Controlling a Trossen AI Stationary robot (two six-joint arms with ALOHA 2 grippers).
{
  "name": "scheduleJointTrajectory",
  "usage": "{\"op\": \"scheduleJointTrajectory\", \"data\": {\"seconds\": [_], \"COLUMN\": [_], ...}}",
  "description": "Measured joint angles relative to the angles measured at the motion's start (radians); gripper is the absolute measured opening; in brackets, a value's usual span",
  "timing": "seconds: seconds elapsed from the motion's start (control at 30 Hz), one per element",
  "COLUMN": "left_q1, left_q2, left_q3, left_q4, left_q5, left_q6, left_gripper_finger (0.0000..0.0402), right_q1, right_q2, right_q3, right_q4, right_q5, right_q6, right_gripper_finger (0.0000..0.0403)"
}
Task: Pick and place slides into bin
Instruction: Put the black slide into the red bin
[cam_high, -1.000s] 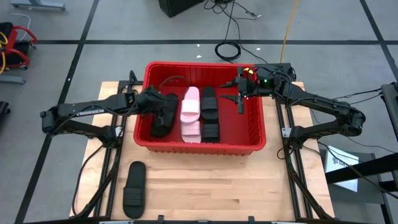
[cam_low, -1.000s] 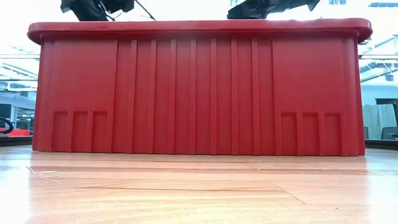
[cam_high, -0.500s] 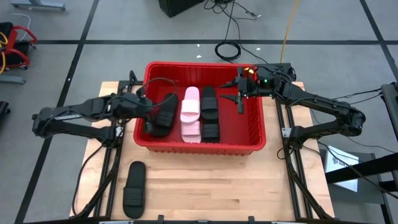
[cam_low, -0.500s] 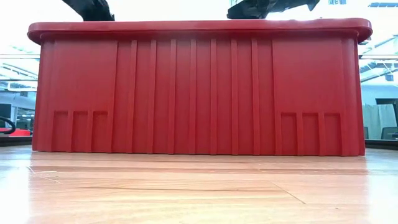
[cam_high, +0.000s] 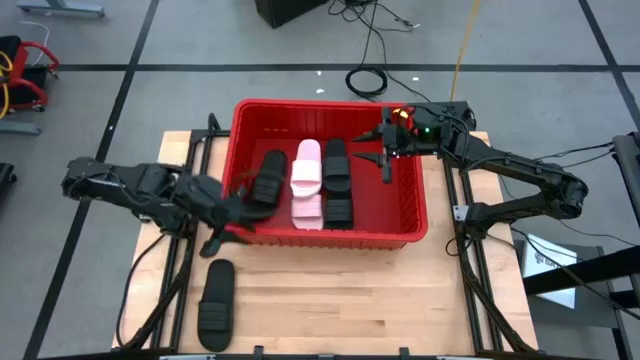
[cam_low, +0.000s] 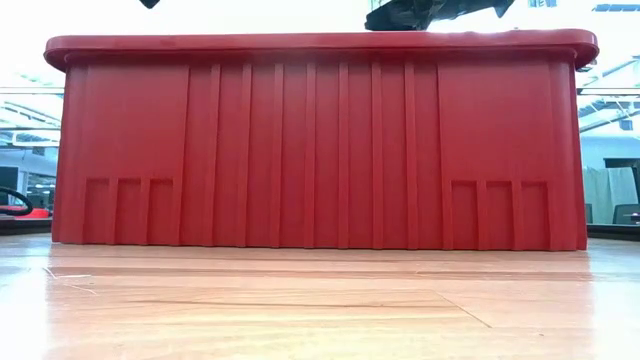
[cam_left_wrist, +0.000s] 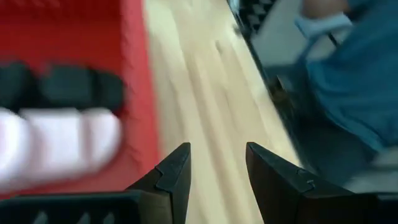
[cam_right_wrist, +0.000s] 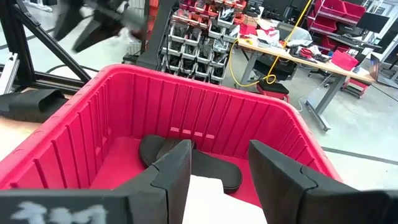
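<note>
Room first: grey tiled floor w/ dark tape lines, cables (cam_high: 368, 78) snaking behind the rig, shelving and benches farther back. Pale wood table (cam_high: 330, 290), mostly bare. The bin (cam_high: 412, 215) sits at its far-middle, and inside I count a pink slide (cam_high: 306, 180) w/ black slides (cam_high: 338, 182) either side, some stacked, exact no. hard to tell. One black slide (cam_high: 216, 305) left out on the table, near-left corner, so job looks nearly done. Left gripper (cam_high: 225, 232), fingers apart & empty, is outside the bin's near-left corner, above the table. Right gripper (cam_high: 386, 160) waits over the bin's far-right part, jaws apart, nothing in them.
</note>
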Motion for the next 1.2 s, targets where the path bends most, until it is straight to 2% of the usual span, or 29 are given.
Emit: {"op": "scheduleJointTrajectory", "data": {"seconds": [0.27, 0.4, 0.63, 0.77, 0.87, 1.1, 1.2], "left_q1": [-0.192, -0.282, -0.406, -0.455, -0.477, -0.506, -0.511], "left_q2": [0.139, 0.191, 0.242, 0.244, 0.243, 0.242, 0.242], "left_q3": [-0.003, -0.003, -0.006, -0.050, -0.108, -0.263, -0.303], "left_q4": [-0.192, -0.190, -0.215, -0.211, -0.180, 0.086, 0.111], "left_q5": [0.028, 0.066, 0.038, 0.036, 0.041, 0.111, 0.122], "left_q6": [-0.295, -0.361, -0.510, -0.604, -0.656, -0.700, -0.726], "left_gripper_finger": [0.0147, 0.0147, 0.0147, 0.0147, 0.0147, 0.0147, 0.0147], "right_q1": [0.013, 0.035, 0.070, 0.079, 0.079, 0.079, 0.079], "right_q2": [-0.001, -0.001, -0.001, -0.001, -0.001, -0.001, -0.001], "right_q3": [-0.013, -0.047, -0.110, -0.112, -0.113, -0.113, -0.113], "right_q4": [-0.002, 0.050, 0.155, 0.159, 0.159, 0.157, 0.150], "right_q5": [0.000, -0.001, 0.000, 0.000, 0.000, 0.000, 0.001], "right_q6": [0.023, 0.022, 0.024, 0.051, 0.068, 0.073, 0.076], "right_gripper_finger": [0.0153, 0.0153, 0.0153, 0.0153, 0.0153, 0.0153, 0.0153]}}
